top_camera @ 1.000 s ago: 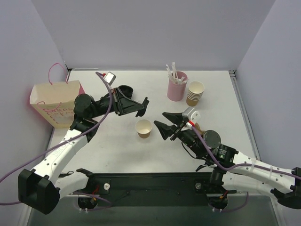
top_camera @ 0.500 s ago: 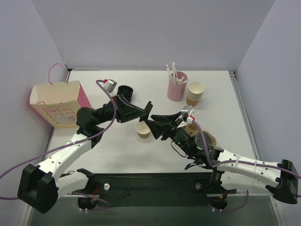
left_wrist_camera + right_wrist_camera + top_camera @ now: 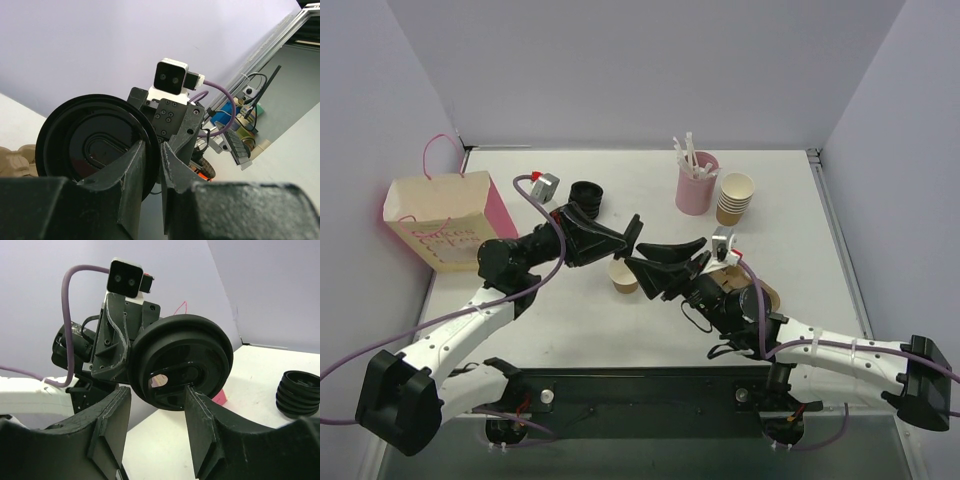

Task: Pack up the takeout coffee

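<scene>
Left gripper (image 3: 160, 152): I am pinching the black lid (image 3: 95, 150) by its rim, on edge | Right gripper (image 3: 155, 397): I am holding my jaws apart, pointing at that lid; contact unclear | Paper cup (image 3: 621, 280): sitting lidless on the table (image 3: 570, 320), just below both grippers.

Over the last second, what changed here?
The left gripper, shut on a round black plastic lid, turned a little above the open tan paper cup. The right gripper, open, advanced left to meet it, fingers pointing at the lid. Cup, lid stack, pink paper bag and pink straw holder stayed put.
</scene>
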Robot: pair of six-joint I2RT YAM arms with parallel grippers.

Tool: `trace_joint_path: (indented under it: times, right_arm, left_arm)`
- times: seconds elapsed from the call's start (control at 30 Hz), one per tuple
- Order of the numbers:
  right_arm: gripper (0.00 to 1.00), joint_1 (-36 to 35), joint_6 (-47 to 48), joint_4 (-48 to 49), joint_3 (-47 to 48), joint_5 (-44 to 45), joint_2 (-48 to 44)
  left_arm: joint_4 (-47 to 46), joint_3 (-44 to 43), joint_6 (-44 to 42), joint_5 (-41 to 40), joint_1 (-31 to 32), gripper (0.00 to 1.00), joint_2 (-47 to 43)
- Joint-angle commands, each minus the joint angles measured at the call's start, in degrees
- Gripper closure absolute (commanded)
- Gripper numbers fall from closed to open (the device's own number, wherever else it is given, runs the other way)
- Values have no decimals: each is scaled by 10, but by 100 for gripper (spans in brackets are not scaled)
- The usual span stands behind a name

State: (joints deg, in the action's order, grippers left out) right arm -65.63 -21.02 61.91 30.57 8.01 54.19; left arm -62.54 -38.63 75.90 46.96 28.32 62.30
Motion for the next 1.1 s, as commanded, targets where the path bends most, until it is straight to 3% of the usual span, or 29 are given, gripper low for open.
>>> trace_joint_path:
  times: [0.0, 0.17, 0.27, 0.3, 0.4, 0.5, 0.6, 0.67, 0.83, 0.93, 1.07]
  right_arm:
    - [55, -1, 34, 44, 41, -28, 10]
    - [64, -1, 48, 54, 45, -27, 26]
    - [83, -1, 56, 59, 48, -27, 34]
    - [93, -1, 57, 57, 49, -22, 35]
    - [100, 0, 60, 51, 42, -11, 33]
    - [100, 0, 71, 20, 37, -5, 17]
    - [100, 1, 89, -124, 61, 0, -15]
    - [100, 3, 95, -296, 113, 19, -27]
    - [100, 42, 94, -631, 239, 46, 30]
    - [100, 96, 84, -766, 328, -25, 93]
    - [100, 107, 104, -866, 414, -45, 177]
  left_arm:
    - [-39, 5, 5, -13, 4, 72, -11]
    - [-37, 8, 7, -17, 15, 71, -12]
    - [-37, 17, 6, -23, 17, 72, -17]
    - [-38, 18, 5, -24, 17, 72, -17]
    - [-30, 18, -3, -20, 17, 71, -18]
    - [0, 16, -28, -16, 13, 54, -21]
    - [85, -1, -77, -10, -9, 27, -30]
    - [179, -12, -110, -13, -38, 14, -45]
    - [537, -74, -307, -111, -103, 5, -89]
    - [685, -96, -396, -200, -131, 3, -119]
    - [803, -109, -488, -313, -139, 3, -164]
